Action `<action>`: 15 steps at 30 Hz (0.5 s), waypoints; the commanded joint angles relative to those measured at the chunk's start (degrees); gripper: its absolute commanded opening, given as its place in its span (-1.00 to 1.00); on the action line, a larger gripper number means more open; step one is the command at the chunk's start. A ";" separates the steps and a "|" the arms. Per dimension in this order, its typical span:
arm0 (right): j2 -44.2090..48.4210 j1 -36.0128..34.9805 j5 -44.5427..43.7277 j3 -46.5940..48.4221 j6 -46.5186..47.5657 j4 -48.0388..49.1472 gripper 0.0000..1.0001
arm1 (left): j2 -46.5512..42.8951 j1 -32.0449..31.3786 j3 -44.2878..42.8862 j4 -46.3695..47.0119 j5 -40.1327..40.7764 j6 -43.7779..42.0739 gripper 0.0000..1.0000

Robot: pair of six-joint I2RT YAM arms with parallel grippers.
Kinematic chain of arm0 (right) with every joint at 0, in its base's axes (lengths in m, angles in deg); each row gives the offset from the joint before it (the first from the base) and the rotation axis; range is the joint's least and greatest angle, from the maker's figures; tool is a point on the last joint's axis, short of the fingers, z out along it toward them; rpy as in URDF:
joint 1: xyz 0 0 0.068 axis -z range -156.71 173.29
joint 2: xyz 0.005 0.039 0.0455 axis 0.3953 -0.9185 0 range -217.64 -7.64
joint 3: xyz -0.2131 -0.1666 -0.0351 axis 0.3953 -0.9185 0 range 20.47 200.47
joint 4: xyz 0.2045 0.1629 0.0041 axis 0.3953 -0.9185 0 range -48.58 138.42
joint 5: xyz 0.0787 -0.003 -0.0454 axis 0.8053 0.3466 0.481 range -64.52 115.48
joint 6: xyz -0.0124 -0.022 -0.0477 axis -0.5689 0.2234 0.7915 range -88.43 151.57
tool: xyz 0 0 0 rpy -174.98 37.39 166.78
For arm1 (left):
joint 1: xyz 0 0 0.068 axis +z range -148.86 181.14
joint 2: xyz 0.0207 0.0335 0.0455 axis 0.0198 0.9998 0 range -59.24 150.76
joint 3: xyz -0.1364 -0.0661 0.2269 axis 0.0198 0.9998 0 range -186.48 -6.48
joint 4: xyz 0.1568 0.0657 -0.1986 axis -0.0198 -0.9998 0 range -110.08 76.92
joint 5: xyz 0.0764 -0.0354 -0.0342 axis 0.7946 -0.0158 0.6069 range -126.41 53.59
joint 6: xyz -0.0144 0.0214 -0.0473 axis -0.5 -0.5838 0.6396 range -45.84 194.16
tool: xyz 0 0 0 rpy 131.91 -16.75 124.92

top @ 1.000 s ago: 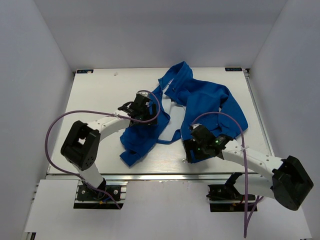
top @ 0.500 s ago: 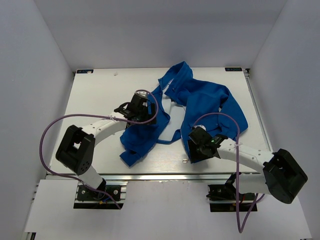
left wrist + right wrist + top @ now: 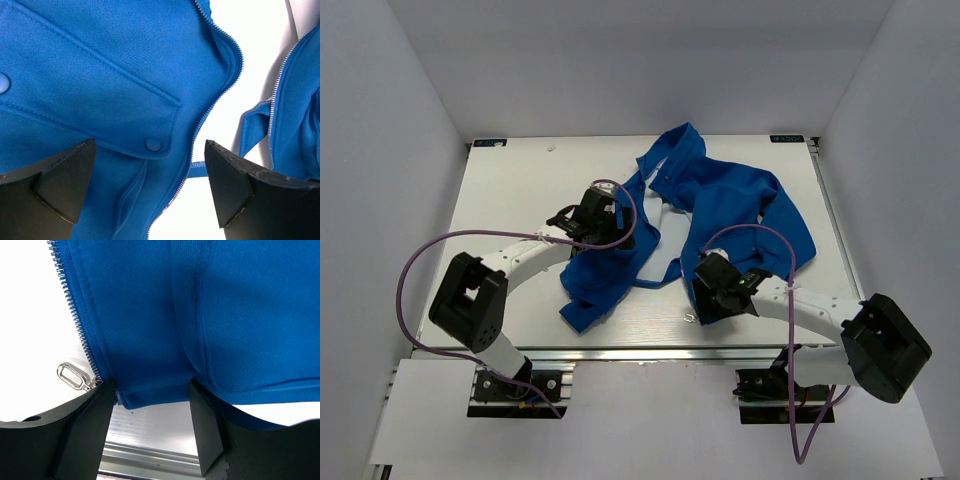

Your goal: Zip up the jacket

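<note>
**Jacket lies open, a hand on each front panel**

Right hand (image 3: pixel 150 412) first. Its fingers (image 3: pixel 85 430) stand part-way apart, low over the table (image 3: pixel 30 300). The bottom hem corner of the jacket (image 3: pixel 230 315) fills the gap and touches both. Whether they squeeze it, I cannot tell. Just beside the finger at the left of that view lies the silver zipper pull (image 3: pixel 72 376). It sits at the foot of a row of zipper teeth (image 3: pixel 70 305) running away from the hand.

Over to the left hand (image 3: pixel 150 175): wide open, holding nothing, hanging over the other front panel. Between its fingers sit a pocket flap (image 3: pixel 100 85) with a snap button (image 3: pixel 152 144) and that panel's zipper edge (image 3: pixel 212 107), which runs out ahead of the hand. Past the finger at the right of that view comes the jacket's pale inside lining, then the facing front edge.

From above, the jacket's long axis runs from the arm bases toward the far side. Its hems point back at the bases. The right hand is at one hem and the left hand is farther up the other panel. The front is spread apart between the two hands, and the rest is crumpled beyond them.
</note>
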 commanded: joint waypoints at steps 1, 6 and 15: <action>-0.98 -0.56 -1.49 1.36 1.27 2.63 0.31 | -3.48 0.17 0.37 0.26 -0.59 -0.78 0.96; -3.27 -1.17 0.00 1.45 2.67 3.86 0.29 | -3.92 0.17 0.11 -0.01 -0.24 -1.13 0.96; -9.77 -3.63 2.81 0.83 1.71 5.62 -0.46 | -5.15 0.17 0.28 -1.06 1.17 -1.49 0.96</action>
